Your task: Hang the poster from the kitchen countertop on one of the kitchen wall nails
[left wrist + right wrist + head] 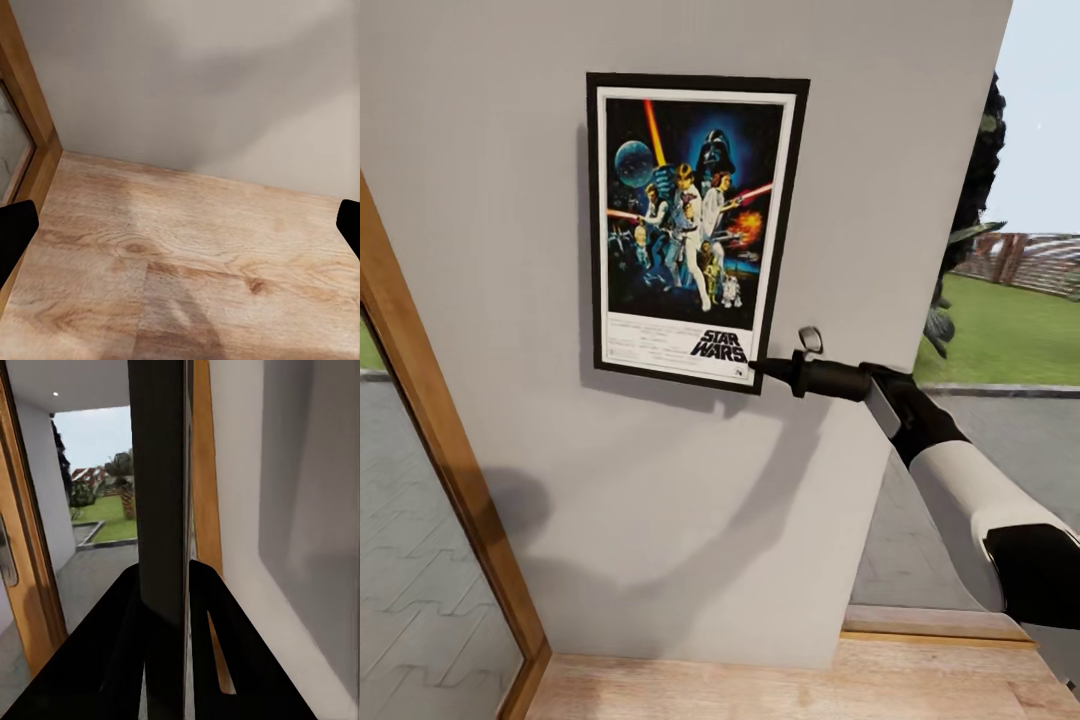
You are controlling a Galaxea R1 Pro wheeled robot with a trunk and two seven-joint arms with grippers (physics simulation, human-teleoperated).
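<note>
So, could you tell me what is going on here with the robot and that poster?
The robot is holding the Star Wars poster flat against the grey wall. Its right gripper grips the frame at the lower right corner; the right wrist view shows the frame edge pinched between the fingers. The poster sits upright, slightly tilted. Whether it already hangs on a nail cannot be seen. The left gripper is open and holds nothing, pointing down at the wooden floor.

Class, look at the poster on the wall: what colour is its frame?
Black, with a white border inside it, on the poster; clearest in the head view.
</note>
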